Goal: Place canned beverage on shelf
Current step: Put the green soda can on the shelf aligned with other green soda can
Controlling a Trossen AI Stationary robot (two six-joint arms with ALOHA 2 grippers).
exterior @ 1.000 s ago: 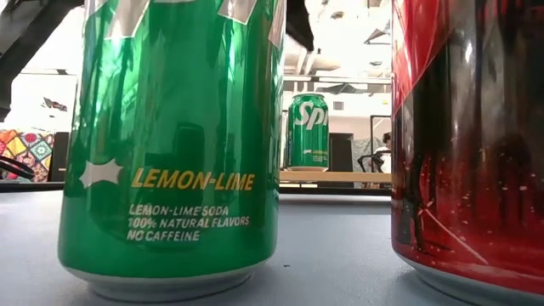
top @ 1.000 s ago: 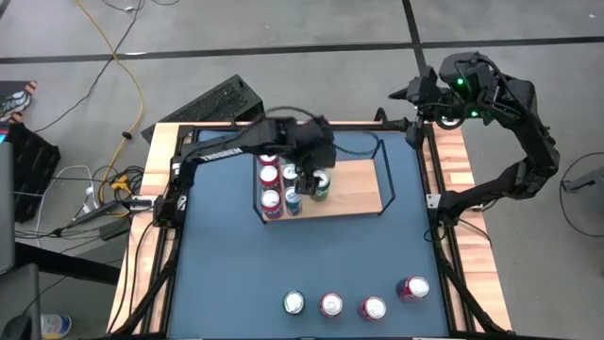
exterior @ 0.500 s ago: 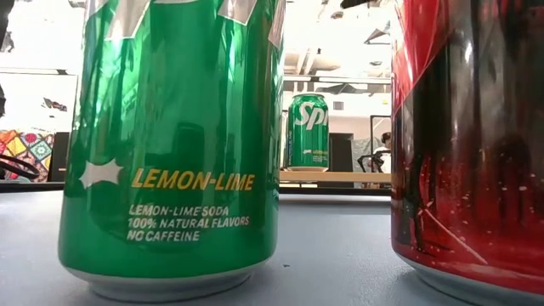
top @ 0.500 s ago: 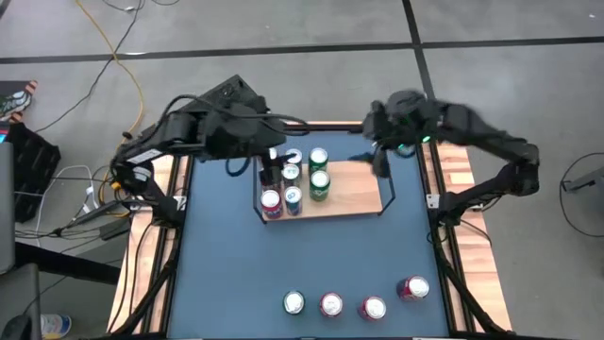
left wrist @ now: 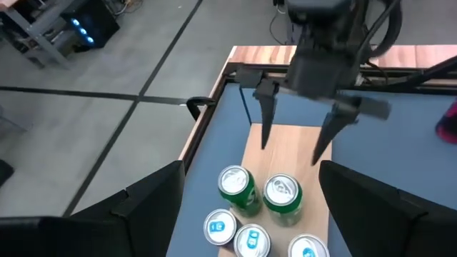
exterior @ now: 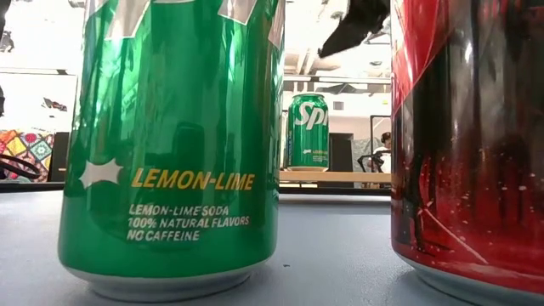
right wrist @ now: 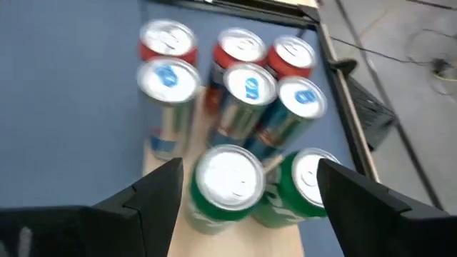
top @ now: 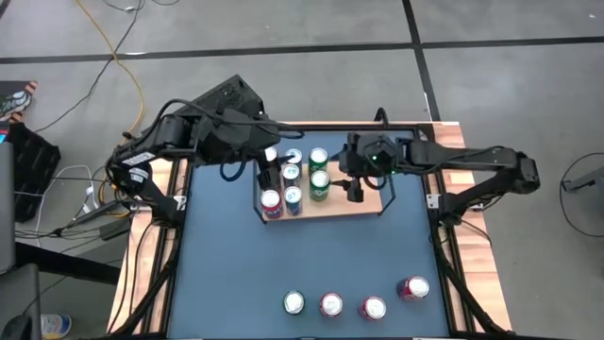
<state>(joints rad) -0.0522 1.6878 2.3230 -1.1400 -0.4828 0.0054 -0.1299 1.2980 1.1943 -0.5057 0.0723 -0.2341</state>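
right gripper [top: 356, 192]: fingers spread wide, empty, above bare shelf [top: 363, 179] board
left gripper [top: 267, 156]: spread wide, empty, at shelf's left end
green cans [top: 319, 185]: upright on shelf, just left of right gripper
floor cans [top: 330, 304]: near table edge, well apart; right arm looks nearer

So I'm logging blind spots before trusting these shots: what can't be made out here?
- Low view: the green can and red can up close hide most of the shelf.
- Right wrist view: the can labels are blurred.
- High view: the left gripper blends into its dark arm.
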